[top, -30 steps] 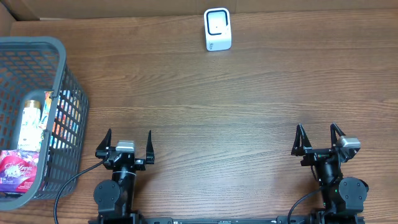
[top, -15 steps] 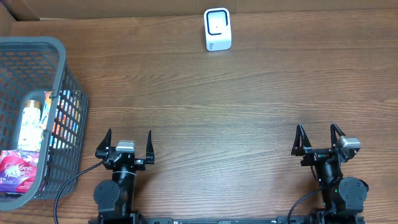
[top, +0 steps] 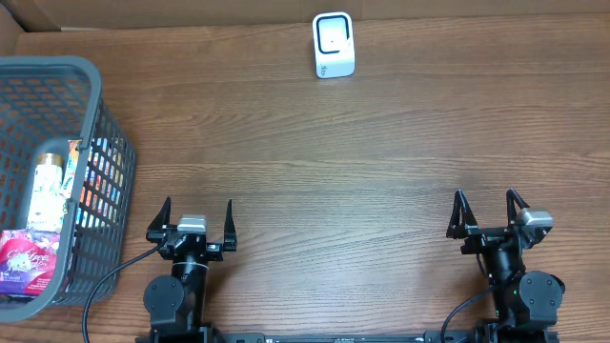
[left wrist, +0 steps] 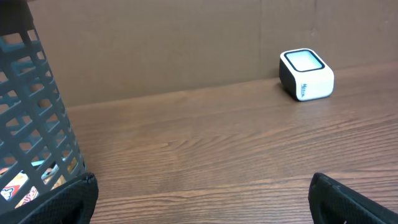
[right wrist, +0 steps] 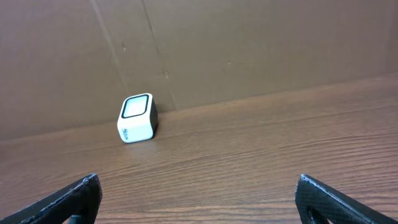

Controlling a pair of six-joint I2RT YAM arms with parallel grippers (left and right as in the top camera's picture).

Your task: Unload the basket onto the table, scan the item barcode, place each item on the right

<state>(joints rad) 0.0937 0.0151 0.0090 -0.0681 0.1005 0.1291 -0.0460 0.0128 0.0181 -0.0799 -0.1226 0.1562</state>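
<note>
A white barcode scanner (top: 334,45) stands at the far edge of the wooden table, also seen as a white box (left wrist: 306,74) in the left wrist view and a white box (right wrist: 137,117) in the right wrist view. Items lie in a grey basket (top: 95,152) at the left: a pale bottle (top: 44,191) and a red packet (top: 24,262). My left gripper (top: 197,217) rests open near the front edge beside the basket, holding nothing. My right gripper (top: 490,208) rests open at the front right, also holding nothing. No barcode shows.
A cardboard wall (left wrist: 155,43) backs the table behind the scanner. The basket wall (left wrist: 31,124) rises close on the left of my left gripper. Bare wood (top: 334,171) lies between the grippers and the scanner.
</note>
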